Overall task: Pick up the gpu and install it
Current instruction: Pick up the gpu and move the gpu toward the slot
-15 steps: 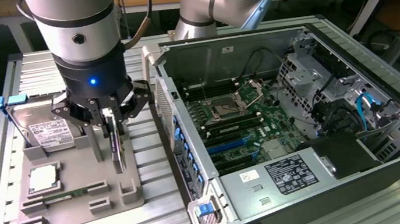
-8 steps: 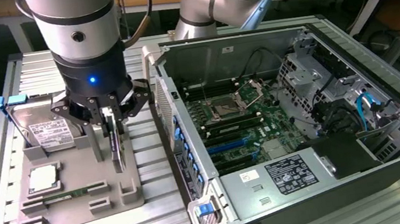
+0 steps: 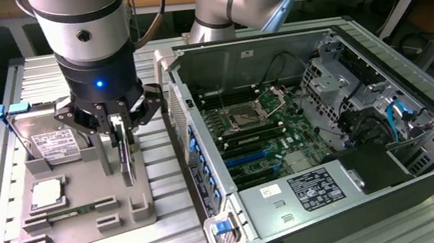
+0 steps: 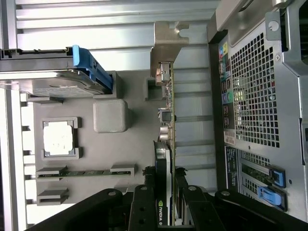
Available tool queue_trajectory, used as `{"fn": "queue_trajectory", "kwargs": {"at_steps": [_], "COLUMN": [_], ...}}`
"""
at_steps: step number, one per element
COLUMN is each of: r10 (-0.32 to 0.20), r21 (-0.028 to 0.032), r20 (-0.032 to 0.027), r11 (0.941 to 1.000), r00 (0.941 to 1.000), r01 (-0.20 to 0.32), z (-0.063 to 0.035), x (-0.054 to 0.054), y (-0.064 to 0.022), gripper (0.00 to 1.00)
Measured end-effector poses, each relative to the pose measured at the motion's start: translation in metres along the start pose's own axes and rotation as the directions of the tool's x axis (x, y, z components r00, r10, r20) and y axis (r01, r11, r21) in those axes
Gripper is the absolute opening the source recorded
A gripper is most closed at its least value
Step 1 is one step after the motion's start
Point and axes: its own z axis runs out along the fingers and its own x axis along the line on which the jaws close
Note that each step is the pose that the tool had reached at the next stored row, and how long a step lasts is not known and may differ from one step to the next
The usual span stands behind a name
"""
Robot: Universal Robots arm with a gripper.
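The gpu [image 3: 126,163] hangs in my gripper above the grey holder tray [image 3: 88,232], just beside the open computer case [image 3: 425,149]. My gripper [image 3: 121,132] reaches down over it from above, one finger on each flat side of the card. In the wrist view I see the gpu [image 4: 166,110] edge-on, its silvery bracket at the far end. There my gripper [image 4: 163,192] is shut on the card's near end, and the fingers [image 4: 143,202] press against both faces.
The tray holds a silver hard drive in a blue frame [image 3: 46,142], a CPU [image 3: 46,193] and a green RAM stick [image 3: 72,212]. The case lies open with the motherboard [image 3: 257,135] and its blue slots facing up. The case wall [image 4: 260,96] stands close to the gpu.
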Motion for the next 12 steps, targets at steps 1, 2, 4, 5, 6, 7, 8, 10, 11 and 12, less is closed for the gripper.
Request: {"fn": "queue_trajectory", "kwargs": {"at_steps": [1,2,4,5,6,7,8,10,11,12], "r10": [0.000,0.000,0.000,0.000,0.000,0.000,0.000,0.000,0.000,0.000], "r21": [0.0002,0.0003,0.0004,0.0005,0.0005,0.0006,0.0006,0.0011,0.0010,0.0011], "r20": [-0.0001,-0.0001,0.0000,0.0000,0.0000,-0.0001,0.0000,0.0000,0.0000,0.0000], "r11": [1.0000,1.0000,1.0000,1.0000,1.0000,1.0000,1.0000,1.0000,1.0000,1.0000], "r00": [1.0000,1.0000,1.0000,1.0000,1.0000,1.0000,1.0000,1.0000,1.0000,1.0000], "r01": [0.000,0.000,0.000,0.000,0.000,0.000,0.000,0.000,0.000,0.000], "z": [-0.0002,-0.0004,-0.0008,-0.0010,-0.0012,-0.0015,-0.0016,-0.0030,-0.0030,-0.0030], "x": [0.0000,0.0000,0.0000,0.0000,0.0000,0.0000,0.0000,0.0000,0.0000,-0.0001], "y": [0.0000,0.0000,0.0001,0.0001,0.0001,0.0001,0.0001,0.0002,0.0002,0.0002], "gripper": [0.27,0.27,0.27,0.27,0.27,0.27,0.27,0.27,0.27,0.27]}}
